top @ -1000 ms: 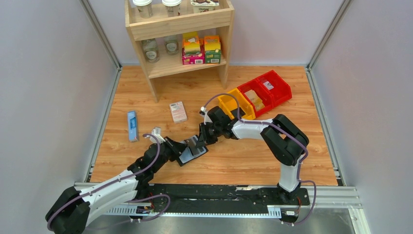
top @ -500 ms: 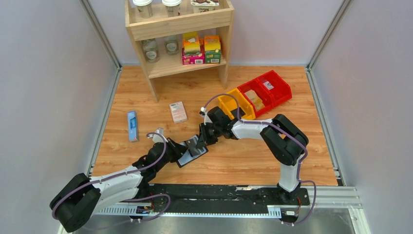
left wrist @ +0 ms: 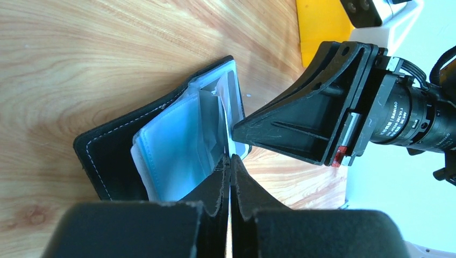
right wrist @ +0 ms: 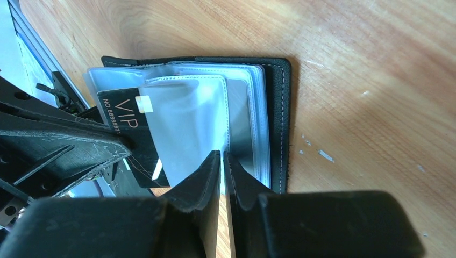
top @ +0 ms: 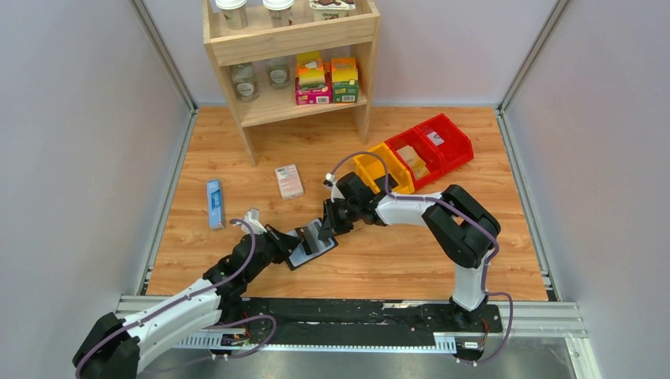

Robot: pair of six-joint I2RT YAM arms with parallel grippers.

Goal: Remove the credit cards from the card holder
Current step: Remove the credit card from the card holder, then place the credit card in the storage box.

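The card holder [top: 308,254] lies open on the wooden table [top: 411,253], near the front edge and a little left of centre, with one gripper at each side of it. The main change over the last second is at the left gripper [top: 291,239]. Its jaws were slightly apart a second ago and have now come fully together. The right wrist view shows them pinching the near-left corner of a black credit card [right wrist: 130,129] printed "VIP", which sticks partway out of a clear pocket [right wrist: 188,123]. The left arm also swung a little during that second and has returned to about where it was, while the holder has not shifted on the table. The right gripper [top: 322,229] has hardly moved. Its jaws stand narrow on the far-right side, apparently pinching a raised clear pocket leaf, which would steady the holder. I judge that the grasp on this card is now made and the step in hand is to draw it out to the left, away from the right gripper. The card is already more than half out of its sleeve, but has not come fully out yet. I cannot tell whether other pockets hold more cards.
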